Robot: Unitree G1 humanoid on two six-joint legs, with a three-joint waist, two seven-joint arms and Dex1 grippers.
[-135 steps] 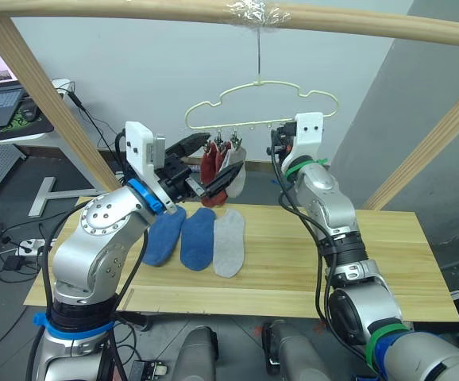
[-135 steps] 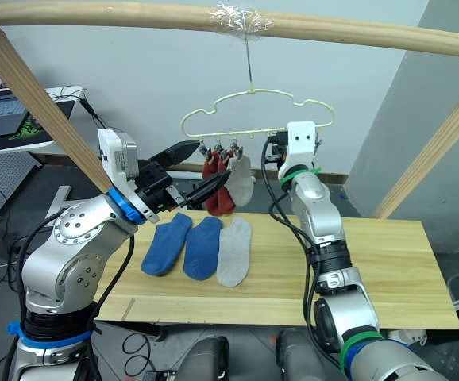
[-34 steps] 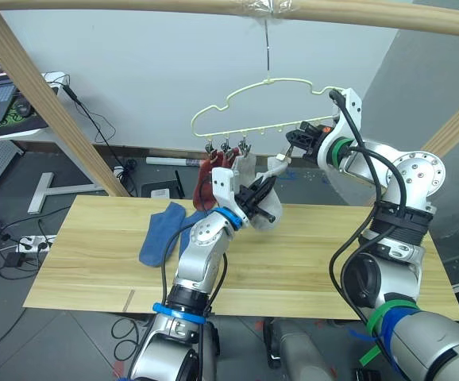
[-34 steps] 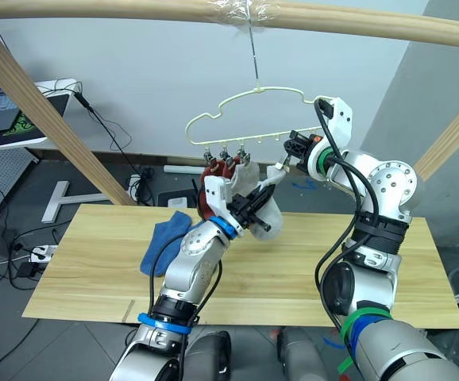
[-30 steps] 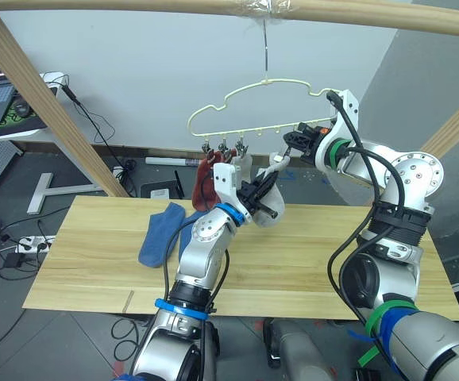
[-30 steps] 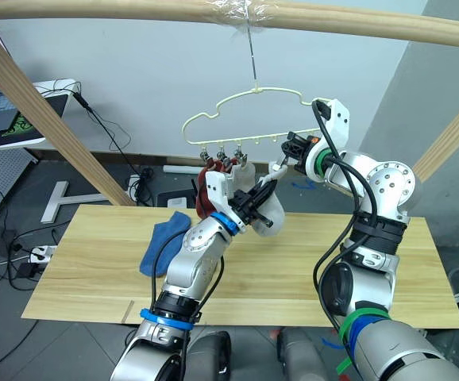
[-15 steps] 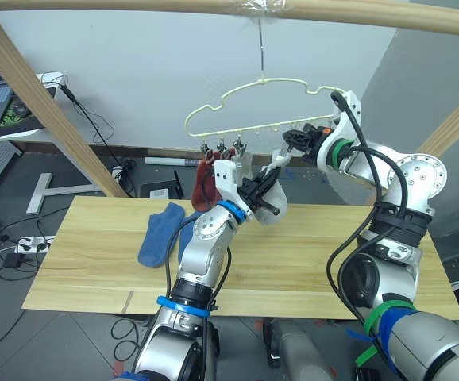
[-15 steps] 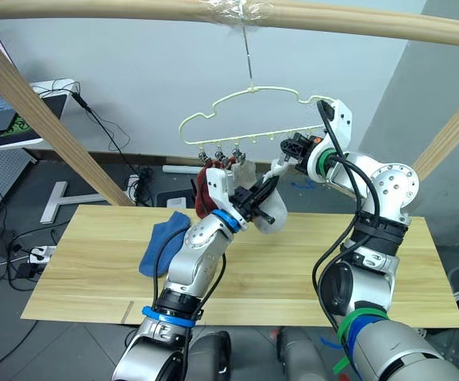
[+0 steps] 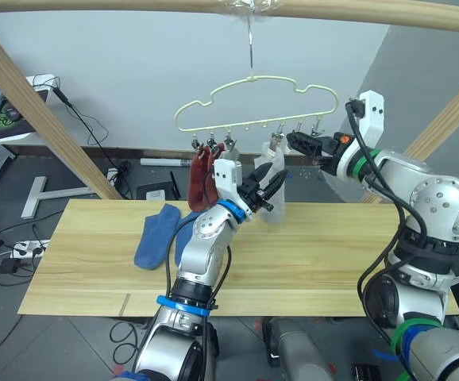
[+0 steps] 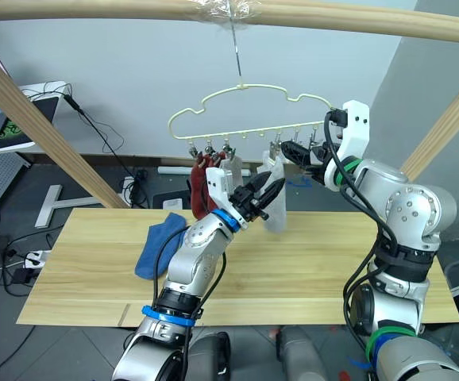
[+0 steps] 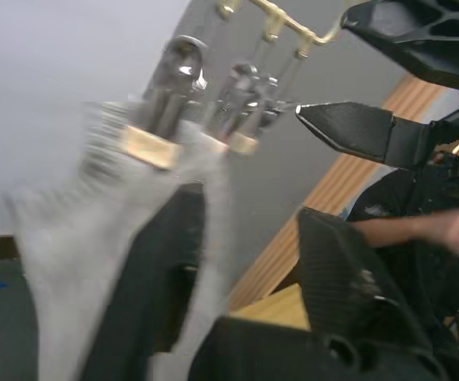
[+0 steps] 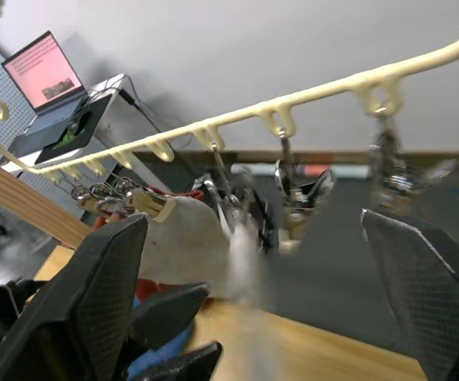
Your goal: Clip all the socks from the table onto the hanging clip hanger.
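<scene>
On the clip hanger (image 9: pixel 255 103): two red socks (image 9: pixel 202 176), two grey socks (image 9: pixel 274 187).
On the table (image 9: pixel 333 262): two blue socks (image 9: pixel 155 236).
Left gripper (image 9: pixel 272 184): fingers spread.
Right gripper (image 9: pixel 293 140): fingers spread.

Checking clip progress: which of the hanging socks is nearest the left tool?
The light grey sock hanging alone mid-row on the clip hanger, right beside the open left tool. The other hung socks cluster at the hanger's left end.

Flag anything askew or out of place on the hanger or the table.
The clip hanger hangs tilted, lower at the end bearing the socks. On the table, the blue socks lie flat and side by side, unclipped. Nothing looks damaged.
</scene>
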